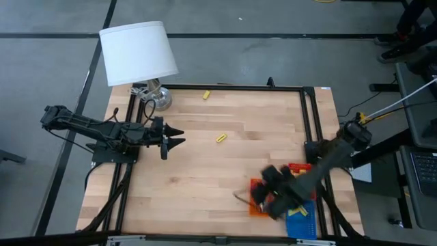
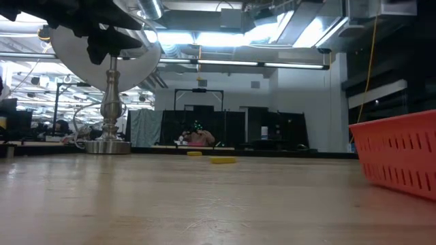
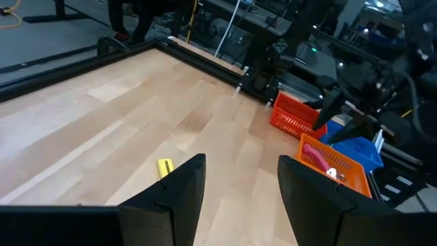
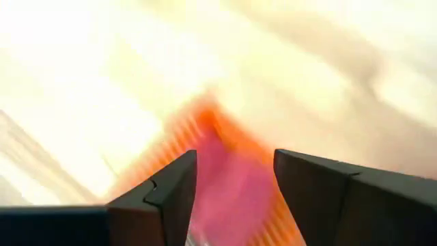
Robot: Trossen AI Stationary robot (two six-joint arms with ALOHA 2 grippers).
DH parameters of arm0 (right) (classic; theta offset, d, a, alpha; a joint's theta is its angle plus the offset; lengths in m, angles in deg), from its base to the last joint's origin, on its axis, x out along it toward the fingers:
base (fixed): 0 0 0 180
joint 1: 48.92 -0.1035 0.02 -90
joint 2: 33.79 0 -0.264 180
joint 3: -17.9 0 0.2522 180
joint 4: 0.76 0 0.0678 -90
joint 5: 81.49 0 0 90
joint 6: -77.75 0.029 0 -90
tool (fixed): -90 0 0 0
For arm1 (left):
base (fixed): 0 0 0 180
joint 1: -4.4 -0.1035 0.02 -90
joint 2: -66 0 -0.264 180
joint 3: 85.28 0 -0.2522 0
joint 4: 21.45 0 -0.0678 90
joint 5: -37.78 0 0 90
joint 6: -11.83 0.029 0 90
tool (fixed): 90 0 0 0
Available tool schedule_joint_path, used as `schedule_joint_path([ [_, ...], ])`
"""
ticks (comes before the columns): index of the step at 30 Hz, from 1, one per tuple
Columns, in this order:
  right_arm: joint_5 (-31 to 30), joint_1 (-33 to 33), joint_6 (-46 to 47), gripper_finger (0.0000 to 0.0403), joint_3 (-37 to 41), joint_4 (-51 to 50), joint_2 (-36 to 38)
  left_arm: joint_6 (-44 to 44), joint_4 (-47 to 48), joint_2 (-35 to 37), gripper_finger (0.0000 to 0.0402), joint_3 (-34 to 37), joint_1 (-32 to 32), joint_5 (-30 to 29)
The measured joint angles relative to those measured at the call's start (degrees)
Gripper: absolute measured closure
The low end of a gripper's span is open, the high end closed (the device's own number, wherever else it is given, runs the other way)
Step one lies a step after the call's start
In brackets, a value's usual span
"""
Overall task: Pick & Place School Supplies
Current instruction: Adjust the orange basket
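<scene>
On the left, the left gripper (image 1: 179, 141) is hovering over the bare wood of the table (image 1: 205, 178) with its jaws standing apart and nothing between them. Behind it, at the far left corner, the lamp (image 1: 138, 53) is standing on its metal base, well away from any likely path.

Moving toward the middle, two small yellow blocks are waiting on the wood: one (image 1: 221, 138) is lying near the centre, not far ahead of the left gripper, and the other (image 1: 205, 95) is sitting close to the far edge. They look light and stiff, probably easy to nudge away, so a pinch across the short sides, coming straight down, would likely suit them best.

On the right, the right gripper (image 1: 268, 202) is hanging over the orange tray (image 1: 258, 205), jaws apart and empty. In that tray a red-handled tool (image 3: 315, 154) is lying; it looks rigid and thin, best taken by the handle. The red tray (image 1: 299, 166) and the blue tray (image 1: 302, 222) are sitting just beside it, and the blue one is holding something yellow (image 1: 295, 212), too small to identify. The tray walls could be crowding any reach there.
</scene>
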Motion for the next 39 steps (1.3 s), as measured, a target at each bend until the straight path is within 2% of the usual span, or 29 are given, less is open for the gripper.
schedule_joint_path([
  [4,-1.18,9.8,-14.59,0.0212,-3.37,5.01,0.36,-0.74,0.0,0.0,0.0222,0.0,0.0,-0.02],
  [7,-1.1,14.49,-23.74,0.0216,-4.87,10.13,0.36,-0.89,0.0,0.0,0.0222,0.0,0.0,0.0],
  [9,0.5,16.95,-27.95,0.0219,-4.89,14.23,0.36,-1.5,0.0,0.0,0.0222,0.0,0.0,-0.02],
  [11,4.64,18.8,-30.58,0.0222,-4.63,17.4,0.07,-1.94,0.0,0.0,0.0222,0.0,0.0,-0.02],
  [15,14.51,19.45,-31.16,0.0228,-2.05,24.56,-1.63,-2.15,0.0,0.0,0.0222,0.0,0.0,-0.03],
  [19,22.12,17.17,-30.1,0.0234,-1.89,28.76,-3.89,-2.16,0.02,0.0,0.0222,0.0,0.0,-0.15],
  [24,23.54,13.74,-24.96,0.0242,-1.81,28.14,-5.95,-2.14,0.09,0.3,0.0222,0.0,0.0,-0.11],
  [31,26.45,10.9,-23.25,0.025,-1.81,26.67,-9.33,-1.68,0.1,0.71,0.0222,0.02,0.0,1.15],
  [39,29.38,7.99,-20.24,0.0263,-1.83,15.17,-9.65,-2.13,-0.13,1.1,0.0222,0.02,0.01,1.5],
])
